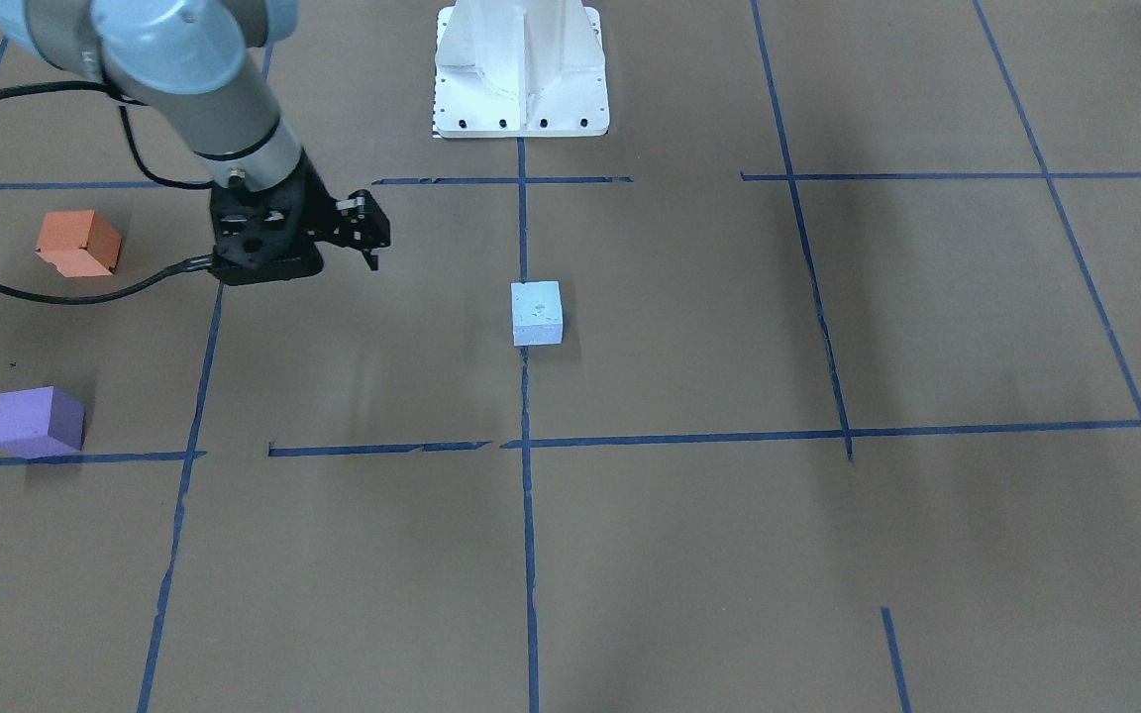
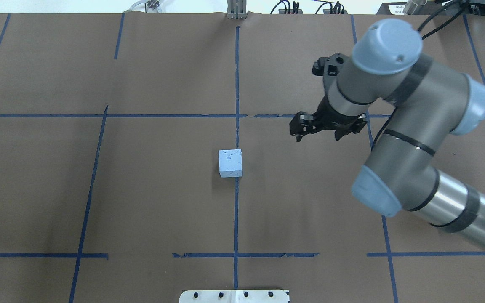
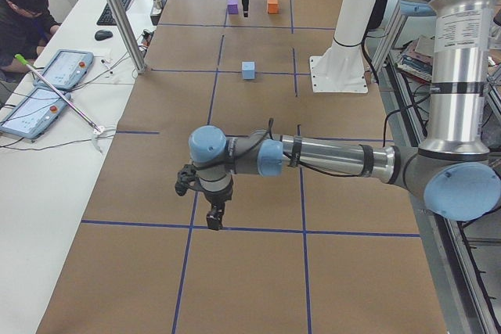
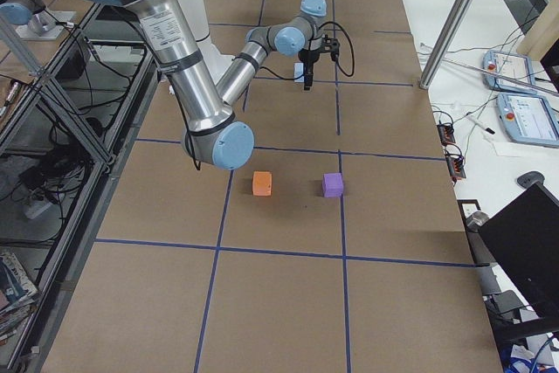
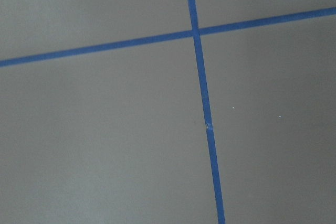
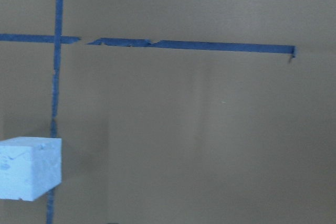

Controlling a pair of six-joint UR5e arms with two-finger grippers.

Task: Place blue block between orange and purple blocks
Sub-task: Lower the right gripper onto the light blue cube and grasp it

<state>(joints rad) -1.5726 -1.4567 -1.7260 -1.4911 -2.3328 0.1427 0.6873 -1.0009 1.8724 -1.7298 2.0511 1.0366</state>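
The light blue block sits alone on the brown table, on a blue tape line; it also shows in the overhead view and at the lower left of the right wrist view. The orange block and purple block sit apart at the table's right end, with a gap between them. My right gripper hangs above the table between the blue block and those two, empty, and open. My left gripper hovers far from the blocks; I cannot tell whether it is open.
The white robot base stands at the table's near edge. Blue tape lines grid the brown paper. A side bench with tablets, a metal pole and a seated operator borders the far side.
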